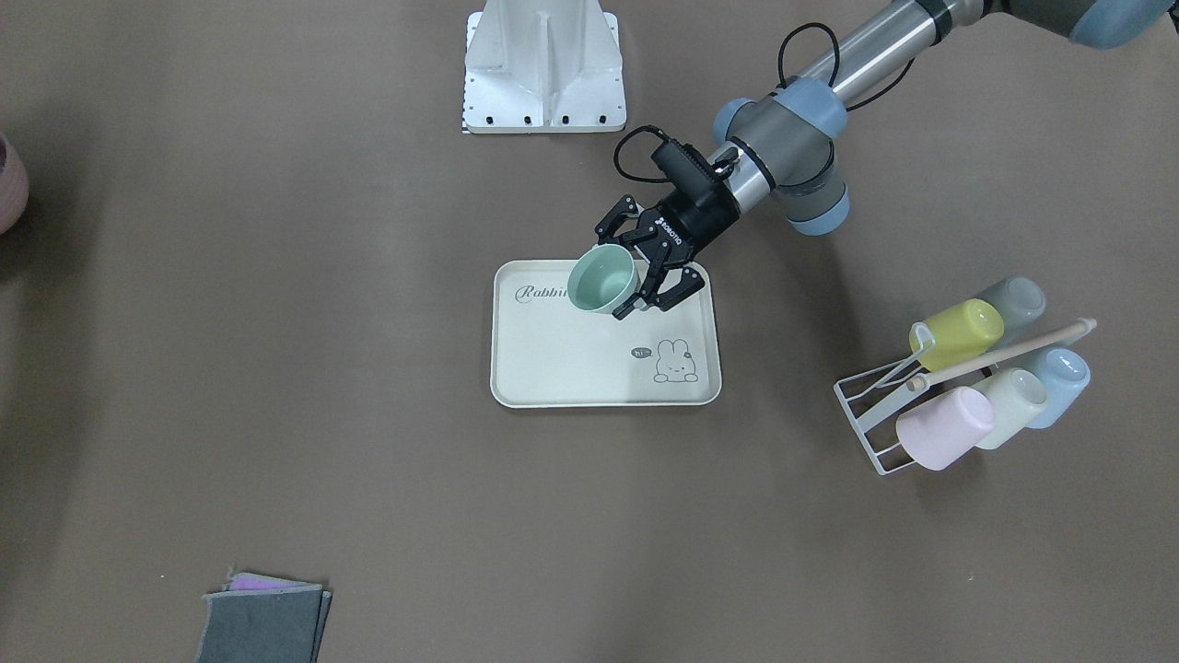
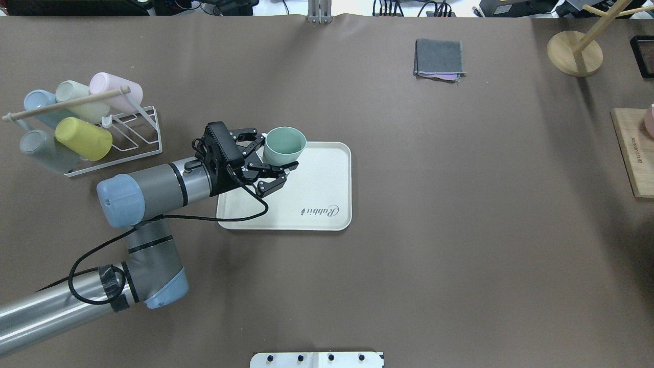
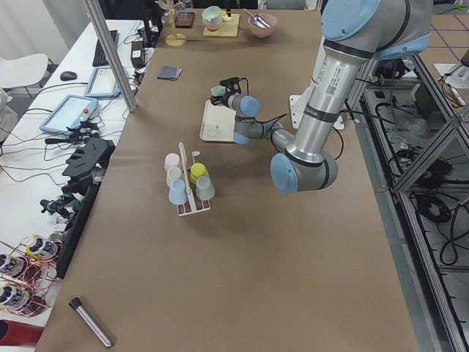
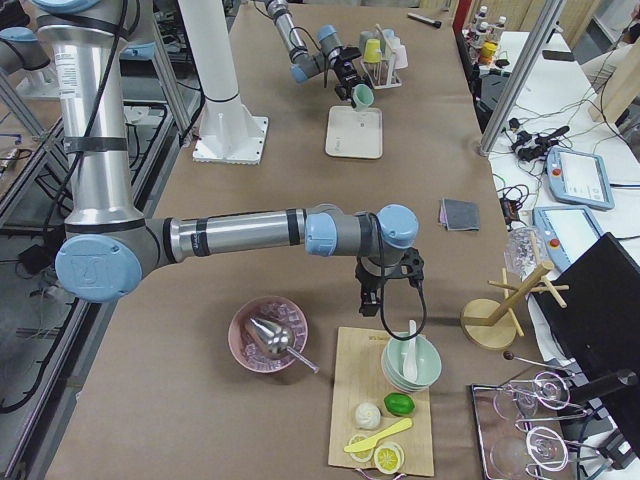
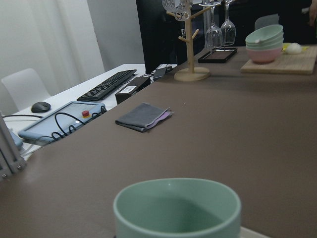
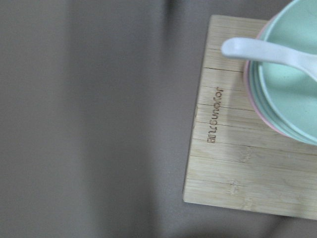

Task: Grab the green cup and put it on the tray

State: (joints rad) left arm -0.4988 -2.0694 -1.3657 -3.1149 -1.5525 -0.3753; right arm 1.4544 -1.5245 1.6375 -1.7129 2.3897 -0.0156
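Left pincer [image 2: 276, 151] closed on green cup [image 2: 284, 144], held above tray [image 2: 327, 204] middle | risk: if released here, tray may be struck and cup toppled onto it.

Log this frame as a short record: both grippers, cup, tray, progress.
left gripper: shut on the green cup
green cup: mouth up, held above the tray, not resting on it
right gripper: far off, near the wooden board; open
progress: cup not yet released
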